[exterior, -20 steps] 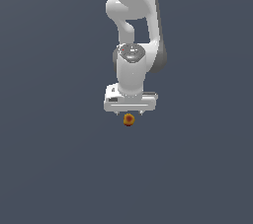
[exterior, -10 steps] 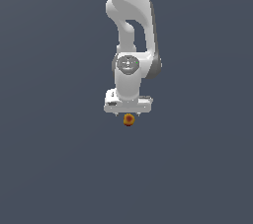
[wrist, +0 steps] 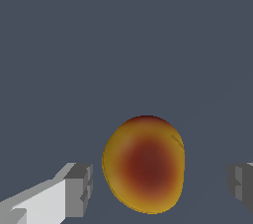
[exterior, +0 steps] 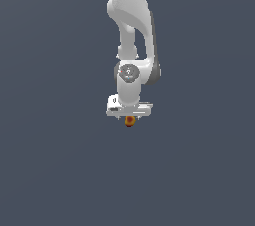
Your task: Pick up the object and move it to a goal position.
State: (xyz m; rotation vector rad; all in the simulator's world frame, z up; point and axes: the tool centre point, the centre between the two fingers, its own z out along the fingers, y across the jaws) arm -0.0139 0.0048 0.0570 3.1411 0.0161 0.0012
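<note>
The object, a small orange-red ball with a yellowish rim, lies on the dark grey floor right under my white gripper. In the wrist view the ball sits between my two fingers, and my gripper is open around it. One grey fingertip stands apart from the ball on one side. The other fingertip is farther off on the other side. Neither pad touches the ball.
The flat dark grey floor spreads all around. The white arm rises straight above the gripper in the exterior view. No goal marker shows.
The gripper has come down a little over the ball, and the arm's upper links have shifted above it. The ball has stayed where it was.
</note>
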